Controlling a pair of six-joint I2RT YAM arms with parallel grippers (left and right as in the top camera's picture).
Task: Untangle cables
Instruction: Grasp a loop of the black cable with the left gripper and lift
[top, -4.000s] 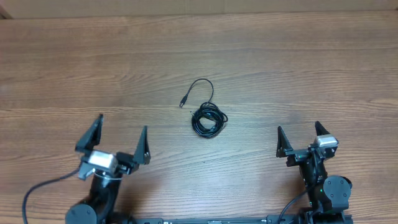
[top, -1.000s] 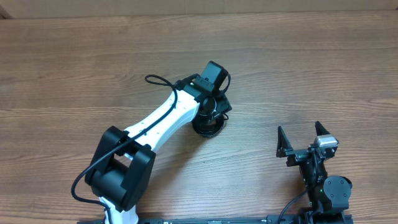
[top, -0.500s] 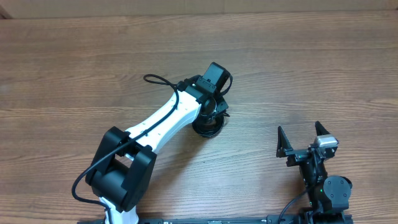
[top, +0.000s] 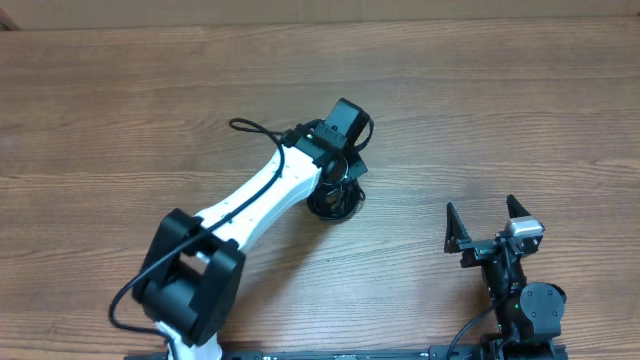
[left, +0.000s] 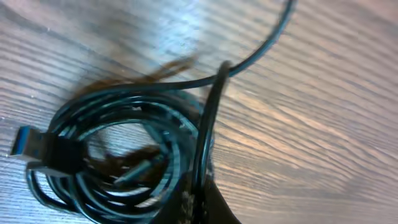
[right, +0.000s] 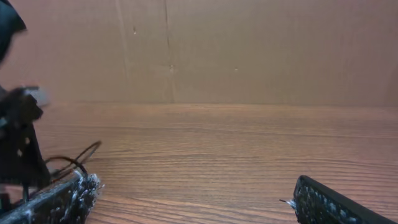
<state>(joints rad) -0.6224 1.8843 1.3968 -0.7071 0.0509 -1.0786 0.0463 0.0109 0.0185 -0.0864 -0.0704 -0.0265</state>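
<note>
The cables (top: 333, 208) lie as a small black coil near the table's middle, partly covered from above by my left gripper (top: 344, 176). In the left wrist view the coil (left: 118, 155) fills the lower left, with a blue plug (left: 28, 142) at its left side. One strand (left: 211, 112) rises from the coil's right side and curves off to the upper right. My left gripper (left: 200, 204) is shut on that strand at the coil's edge. My right gripper (top: 485, 228) stands open near the front right, far from the coil, with nothing between its fingers (right: 59, 198).
The left arm (top: 255, 205) reaches diagonally from the front left across the wooden table (top: 480, 110). A thicker black wire (top: 255, 132) loops off its wrist. A brown cardboard wall (right: 249, 50) closes the far side. Part of the left arm (right: 18, 143) shows in the right wrist view.
The left arm reached from the front left to the coil. In the last second its jaws closed on a strand there. The right arm has not moved.
</note>
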